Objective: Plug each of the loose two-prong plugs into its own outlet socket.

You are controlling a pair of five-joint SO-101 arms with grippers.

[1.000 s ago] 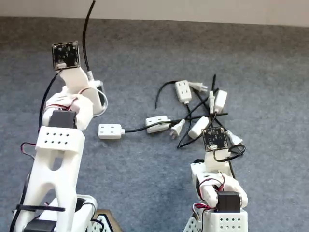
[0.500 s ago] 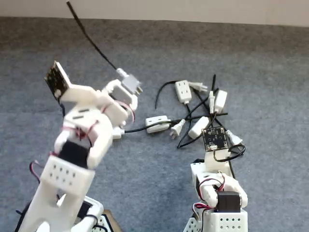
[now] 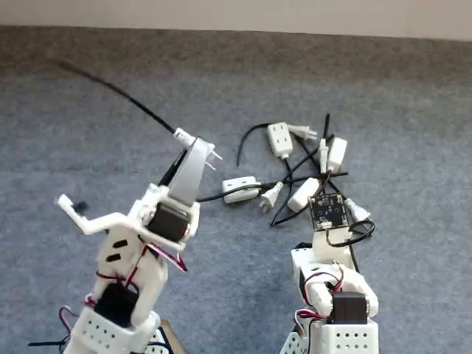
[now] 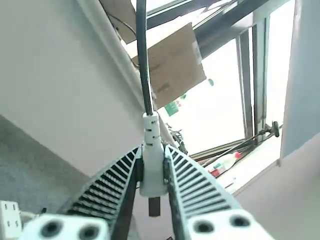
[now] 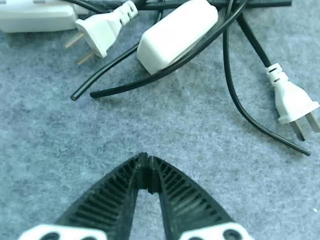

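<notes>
My left gripper (image 4: 152, 152) is shut on a white two-prong plug (image 4: 152, 177), held up off the carpet; its black cord (image 4: 142, 55) runs away from it. In the high view this plug (image 3: 186, 137) sits at the tip of the raised left gripper (image 3: 195, 153), left of the outlet block (image 3: 241, 189). More outlet blocks (image 3: 279, 139) (image 3: 303, 193) and loose plugs (image 3: 271, 195) (image 3: 358, 212) lie tangled at centre right. My right gripper (image 5: 148, 175) is shut on nothing, low over the carpet, short of a loose plug (image 5: 102, 30) and an outlet block (image 5: 177, 32).
Black cords (image 3: 295, 166) cross among the blocks and plugs. Another plug (image 5: 292, 102) lies off to one side of the right gripper. A white socket block (image 4: 10, 212) shows beside the left gripper's base. Grey carpet (image 3: 398, 110) covers the table, bare to the far right.
The left arm has swung from the far left toward the middle, carrying the plug and tilting it over; its cord now trails up and left. The right arm has kept still.
</notes>
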